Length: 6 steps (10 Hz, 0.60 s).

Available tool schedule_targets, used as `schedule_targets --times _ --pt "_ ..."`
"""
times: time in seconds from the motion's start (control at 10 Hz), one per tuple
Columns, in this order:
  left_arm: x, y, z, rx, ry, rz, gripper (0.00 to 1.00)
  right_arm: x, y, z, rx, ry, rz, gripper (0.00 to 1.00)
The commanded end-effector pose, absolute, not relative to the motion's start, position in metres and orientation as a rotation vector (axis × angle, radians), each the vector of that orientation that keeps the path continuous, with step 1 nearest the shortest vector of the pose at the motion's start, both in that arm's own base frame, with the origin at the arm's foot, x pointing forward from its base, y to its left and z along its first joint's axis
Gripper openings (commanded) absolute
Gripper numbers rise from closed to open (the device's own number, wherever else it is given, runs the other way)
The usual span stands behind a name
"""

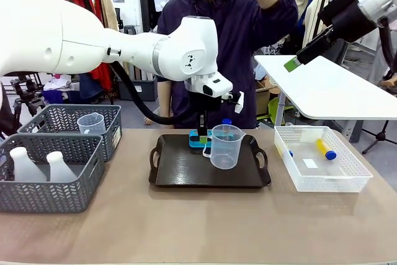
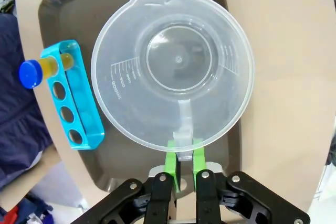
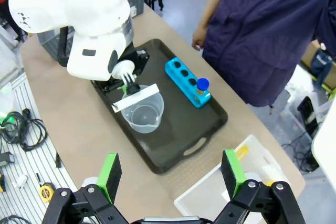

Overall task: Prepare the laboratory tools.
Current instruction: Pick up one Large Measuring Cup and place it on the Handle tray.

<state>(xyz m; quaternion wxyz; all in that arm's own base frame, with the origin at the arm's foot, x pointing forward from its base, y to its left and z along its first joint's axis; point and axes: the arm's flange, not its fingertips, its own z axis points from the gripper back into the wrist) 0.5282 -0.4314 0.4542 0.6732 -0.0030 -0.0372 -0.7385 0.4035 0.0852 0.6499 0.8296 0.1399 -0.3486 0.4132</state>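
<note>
- Clamps left gripper (image 2: 182,153) shut on measuring beaker (image 2: 173,61) handle, mid-frame over black tray (image 2: 58,14); likely to keep it upright for placing.
- Holds right gripper (image 3: 170,172) wide and empty at front view's upper right, clear of the work.
- Shows one blue-capped tube (image 2: 31,72) in blue rack (image 2: 76,103), frame left of beaker.

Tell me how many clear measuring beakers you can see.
2. One measuring beaker is held just above the black tray, its handle pinched in the jaws of the left gripper. A second beaker sits in the far grey basket. Others may be hidden inside the baskets.
</note>
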Motion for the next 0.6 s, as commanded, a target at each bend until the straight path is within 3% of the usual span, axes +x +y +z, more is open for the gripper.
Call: schedule_targets --times 0.0,0.5 --pt "0.542 -0.446 0.447 0.028 -0.099 -1.659 0.0 0.404 0.085 0.65 0.321 -0.748 0.881 1.0" --pt "0.552 -0.457 0.424 0.001 -0.093 -1.66 0.0 0.404 0.085 0.65 0.321 -0.748 0.881 1.0"
